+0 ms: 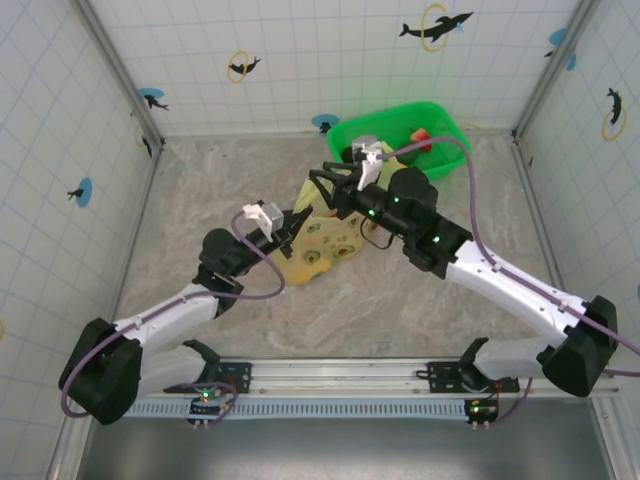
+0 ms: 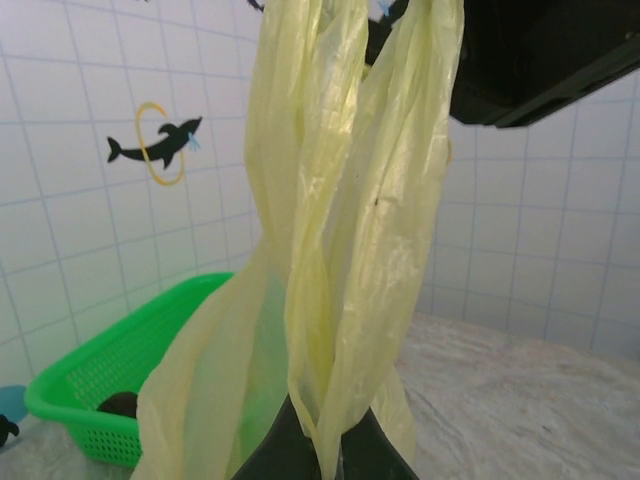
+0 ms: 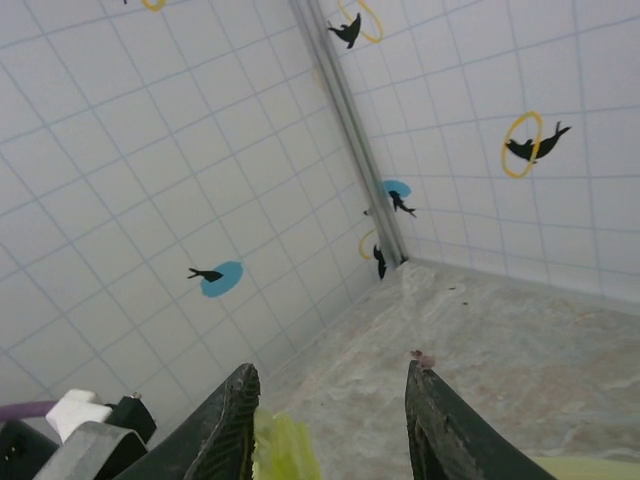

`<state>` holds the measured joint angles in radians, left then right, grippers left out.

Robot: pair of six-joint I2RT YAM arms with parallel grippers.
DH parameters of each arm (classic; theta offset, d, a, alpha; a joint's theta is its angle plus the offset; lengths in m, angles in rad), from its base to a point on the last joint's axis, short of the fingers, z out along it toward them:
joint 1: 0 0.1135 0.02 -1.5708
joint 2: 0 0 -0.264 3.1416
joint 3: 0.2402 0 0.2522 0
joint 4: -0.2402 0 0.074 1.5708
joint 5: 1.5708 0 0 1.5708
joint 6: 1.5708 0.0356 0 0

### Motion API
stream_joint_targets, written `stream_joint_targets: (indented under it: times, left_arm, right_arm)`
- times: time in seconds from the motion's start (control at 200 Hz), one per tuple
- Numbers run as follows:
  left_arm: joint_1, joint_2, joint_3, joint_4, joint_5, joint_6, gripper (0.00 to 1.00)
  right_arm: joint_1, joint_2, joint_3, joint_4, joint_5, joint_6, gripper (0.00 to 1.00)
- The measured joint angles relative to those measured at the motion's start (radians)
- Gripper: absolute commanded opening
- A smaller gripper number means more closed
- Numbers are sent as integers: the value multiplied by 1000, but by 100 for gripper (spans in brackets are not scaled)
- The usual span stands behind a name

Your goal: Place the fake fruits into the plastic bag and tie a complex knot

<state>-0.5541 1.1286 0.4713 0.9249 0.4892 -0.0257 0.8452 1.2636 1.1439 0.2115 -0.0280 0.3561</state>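
Twisted film of the plastic bag (image 2: 340, 230) clamped tight in the left gripper (image 2: 320, 445), green basket (image 2: 90, 385) behind; right gripper (image 3: 335, 400) above the bag, jaws parted, gripping nothing

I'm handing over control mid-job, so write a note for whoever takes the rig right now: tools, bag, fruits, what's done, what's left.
Left tool shut on one twisted handle of the plastic bag.
Right tool open, empty, bag film just below it.
Green basket holds a red fruit and a dark fruit.
Done: one handle held; bag's contents can't be told.
Left: bag those fruits, tie the knot.
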Motion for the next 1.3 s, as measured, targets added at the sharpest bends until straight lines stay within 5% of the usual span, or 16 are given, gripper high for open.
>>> stream_joint_targets:
  times: [0.31,0.56,0.791,1.106,1.301]
  left_arm:
    - [159,-75,-16,-92,78,-55,0]
    - [192,-89,-54,-23,100,-108,0]
    - [208,-89,-84,53,114,-148,0]
    - [208,-108,-91,62,129,-159,0]
    - [208,-122,-98,65,129,-159,0]
  right_arm:
    - [-129,-88,32,-147,-56,-209,46]
    - [-269,-175,29,-158,-79,-323,64]
    - [-371,-84,-6,-158,-133,-330,65]
    - [-360,66,35,-155,-273,-281,50]
    - [-328,125,136,-140,-257,-286,12]
